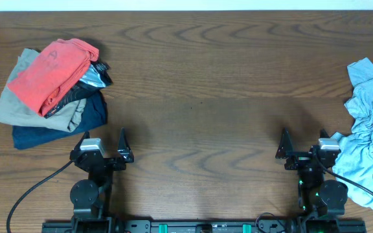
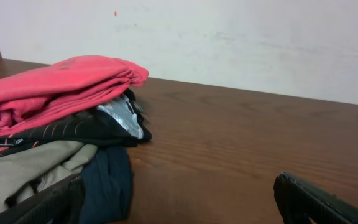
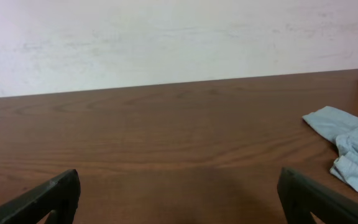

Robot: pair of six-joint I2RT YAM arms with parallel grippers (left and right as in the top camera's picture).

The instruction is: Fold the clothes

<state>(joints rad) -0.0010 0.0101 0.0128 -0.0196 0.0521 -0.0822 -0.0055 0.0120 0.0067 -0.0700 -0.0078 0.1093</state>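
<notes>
The pale light-blue garment (image 1: 370, 136) lies crumpled and wrinkly at the table's right edge, partly running off the overhead view. Its corner shows at the right of the right wrist view (image 3: 347, 146). My right gripper (image 1: 301, 146) is open and empty near the front edge, just left of the garment; its fingers frame bare wood (image 3: 179, 193). My left gripper (image 1: 103, 145) is open and empty near the front left, its fingers apart (image 2: 179, 199) beside the folded pile.
A pile of folded garments sits at the left: coral-red (image 1: 54, 71) on top, a black printed one (image 1: 94, 76), beige (image 1: 24, 107) and navy (image 1: 57, 126) beneath. The pile also shows in the left wrist view (image 2: 55, 87). A pale wall (image 3: 166, 37) stands behind the wooden table (image 1: 199, 97).
</notes>
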